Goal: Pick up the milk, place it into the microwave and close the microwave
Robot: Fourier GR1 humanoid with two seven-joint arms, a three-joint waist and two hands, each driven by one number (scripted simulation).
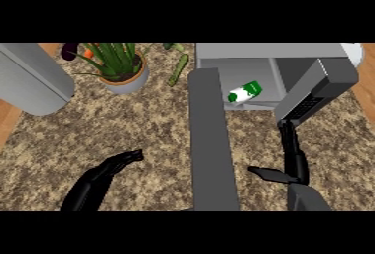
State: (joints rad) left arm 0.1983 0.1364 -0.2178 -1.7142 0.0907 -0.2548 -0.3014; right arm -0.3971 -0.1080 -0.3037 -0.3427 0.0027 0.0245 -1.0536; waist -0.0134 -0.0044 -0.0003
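Speckled surface (147, 129) carries the microwave (293, 59) at 1 o'clock, door (212, 144) swung open toward 6. Milk (244, 93) lies tilted inside the cavity. Potted plant (121, 67) at 11 o'clock. Right hand (289, 163) at 5 o'clock, fingers straight, holding nothing. Left hand (117, 163) at 7 o'clock, relaxed, empty.

No legible text anywhere (milk carton (244, 93) green-and-white, markings unreadable)

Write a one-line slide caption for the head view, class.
Milk carton lies inside the microwave, door open; right hand reaches toward the microwave, left hand low over the counter.
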